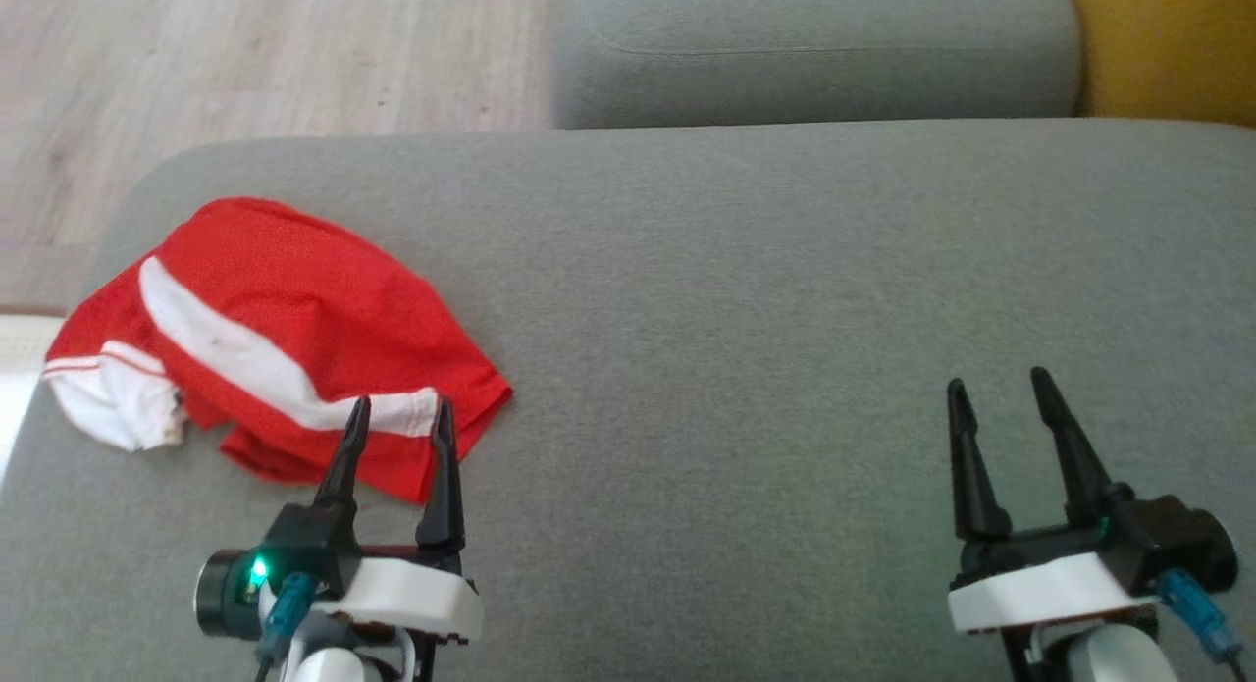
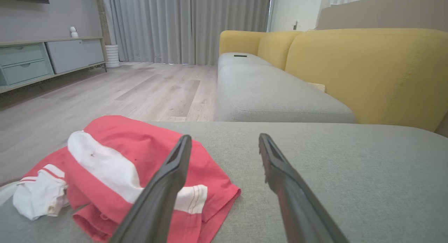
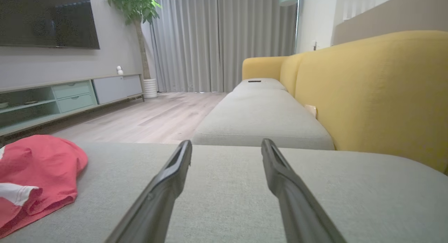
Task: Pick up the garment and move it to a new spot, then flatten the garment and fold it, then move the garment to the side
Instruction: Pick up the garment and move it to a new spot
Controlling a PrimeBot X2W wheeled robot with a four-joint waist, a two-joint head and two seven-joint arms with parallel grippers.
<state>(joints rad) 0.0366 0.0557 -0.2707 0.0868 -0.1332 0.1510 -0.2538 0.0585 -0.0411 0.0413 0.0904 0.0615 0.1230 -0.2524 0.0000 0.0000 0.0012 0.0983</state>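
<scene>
Red garment [image 1: 285, 309] w/ a white stripe and white trim lies crumpled on the grey cushion [image 1: 736, 299], at its left side, near the edge by the wood floor [image 1: 245, 54]. One corner points toward the cushion's middle, and a white cuff sticks out at far left.

Left end effector [image 1: 402, 404] has its fingers spread w/ nothing btw them. In head view its tips overlap the garment's near edge, by the end of the white stripe. Can't tell whether the tips touch the fabric. In left wrist view one finger crosses in front of the garment and the other sits over bare cushion.

Right end effector [image 1: 996, 380] is also spread and empty, over bare cushion on the right, well apart from the garment. A yellow backrest [image 3: 378, 96] rises beyond, to the right.
</scene>
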